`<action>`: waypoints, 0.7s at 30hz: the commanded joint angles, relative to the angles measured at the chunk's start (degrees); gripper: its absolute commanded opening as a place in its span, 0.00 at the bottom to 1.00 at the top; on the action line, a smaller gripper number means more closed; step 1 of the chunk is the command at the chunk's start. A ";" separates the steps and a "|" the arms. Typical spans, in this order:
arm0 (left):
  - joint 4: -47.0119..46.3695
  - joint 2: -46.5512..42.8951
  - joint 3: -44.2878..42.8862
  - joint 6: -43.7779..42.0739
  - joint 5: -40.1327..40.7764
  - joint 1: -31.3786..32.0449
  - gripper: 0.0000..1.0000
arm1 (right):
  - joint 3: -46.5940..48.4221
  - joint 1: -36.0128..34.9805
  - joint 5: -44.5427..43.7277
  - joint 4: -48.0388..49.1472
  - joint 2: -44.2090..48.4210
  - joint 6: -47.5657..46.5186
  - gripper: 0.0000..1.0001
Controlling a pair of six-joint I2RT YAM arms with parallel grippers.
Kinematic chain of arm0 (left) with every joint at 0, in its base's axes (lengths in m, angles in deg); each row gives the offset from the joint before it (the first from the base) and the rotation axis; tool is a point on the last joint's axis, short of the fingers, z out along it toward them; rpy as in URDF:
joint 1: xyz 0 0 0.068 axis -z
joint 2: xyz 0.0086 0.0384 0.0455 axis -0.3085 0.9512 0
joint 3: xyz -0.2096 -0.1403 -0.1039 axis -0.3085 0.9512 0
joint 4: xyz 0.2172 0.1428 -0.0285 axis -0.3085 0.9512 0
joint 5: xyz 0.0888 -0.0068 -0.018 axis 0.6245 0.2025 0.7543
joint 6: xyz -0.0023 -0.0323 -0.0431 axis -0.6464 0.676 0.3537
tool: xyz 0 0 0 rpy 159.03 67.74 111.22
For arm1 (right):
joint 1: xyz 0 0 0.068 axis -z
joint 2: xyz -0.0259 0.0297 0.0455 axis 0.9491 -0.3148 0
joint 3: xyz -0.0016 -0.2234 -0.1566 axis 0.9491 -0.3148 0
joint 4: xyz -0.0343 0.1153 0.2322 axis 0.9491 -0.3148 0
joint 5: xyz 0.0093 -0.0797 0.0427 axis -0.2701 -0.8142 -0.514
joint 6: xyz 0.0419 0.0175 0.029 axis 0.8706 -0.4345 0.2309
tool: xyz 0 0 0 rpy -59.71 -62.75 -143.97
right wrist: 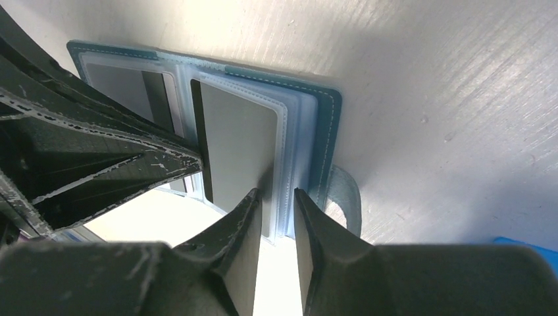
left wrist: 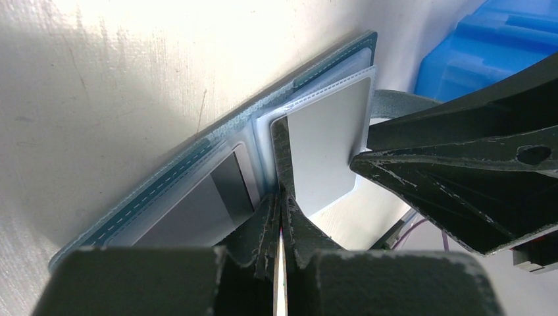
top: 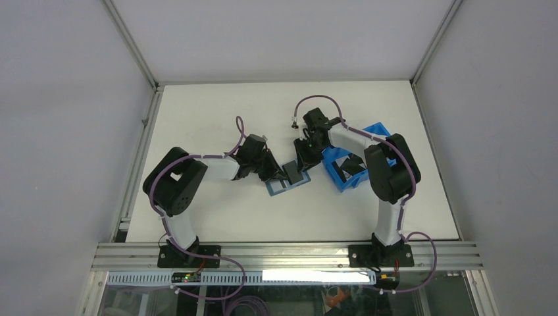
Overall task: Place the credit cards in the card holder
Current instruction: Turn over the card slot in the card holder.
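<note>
The teal card holder (top: pixel 279 187) lies open on the table between my two grippers. A grey credit card (right wrist: pixel 237 145) with a dark edge sits partly in its right clear pocket. My left gripper (left wrist: pixel 281 197) is shut on that card's dark edge (left wrist: pixel 278 151). Another card (left wrist: pixel 224 191) rests in the left pocket. My right gripper (right wrist: pixel 276 204) stands slightly open, its fingertips on either side of the clear pocket leaves (right wrist: pixel 296 151) at the holder's near edge. From above, the left gripper (top: pixel 279 172) and right gripper (top: pixel 304 161) almost meet over the holder.
A bright-blue plastic bin (top: pixel 375 131) stands just right of the holder, under the right arm, with dark flat shapes (top: pixel 352 166) inside. The holder's snap tab (right wrist: pixel 345 197) sticks out towards the bin. Metal frame rails run along the table's edges.
</note>
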 commanded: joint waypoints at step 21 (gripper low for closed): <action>-2.70 -0.40 1.86 1.35 0.33 0.13 0.14 | -0.80 0.12 10.38 3.33 2.75 3.77 0.20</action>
